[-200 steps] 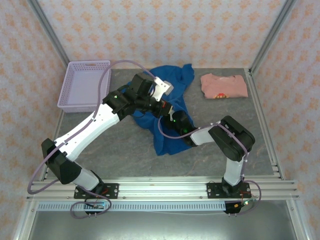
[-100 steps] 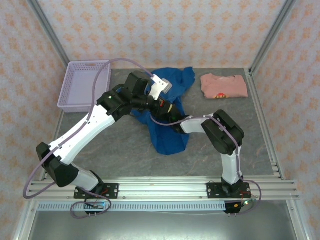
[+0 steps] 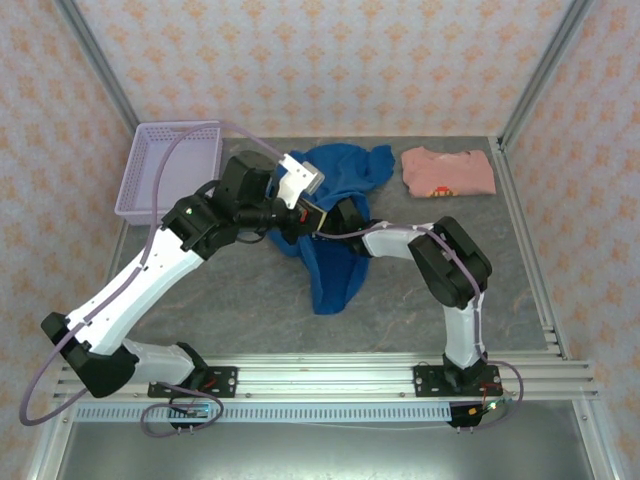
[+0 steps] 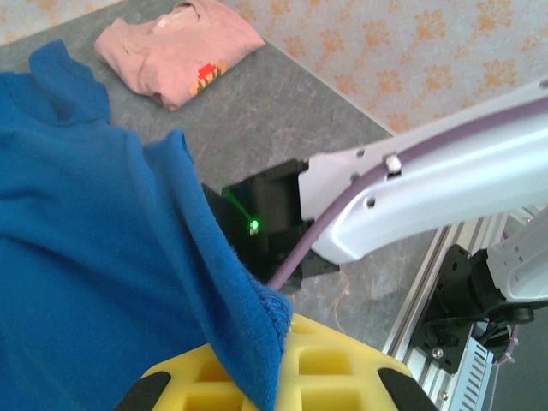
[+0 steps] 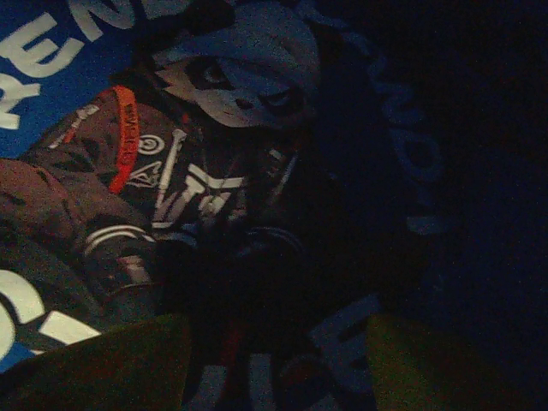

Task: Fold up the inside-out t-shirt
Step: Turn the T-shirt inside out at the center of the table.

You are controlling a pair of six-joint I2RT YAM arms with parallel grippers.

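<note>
Grey table (image 3: 230,300), crumpled blue t-shirt (image 3: 335,278), left gripper (image 4: 272,384) pinching it

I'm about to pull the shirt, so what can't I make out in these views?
Left end effector, left wrist view: tips near the bottom edge, t-shirt fold drapes over them; grip unclear.
Right end effector, right wrist view: too dark under the t-shirt; open or shut unclear.
Top view: bunched folds hide the t-shirt's hem.

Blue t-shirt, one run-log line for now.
blue t-shirt: bunched, unfolded | left fingers: pinching its edge | right fingers: under the cloth, grip unclear
</note>
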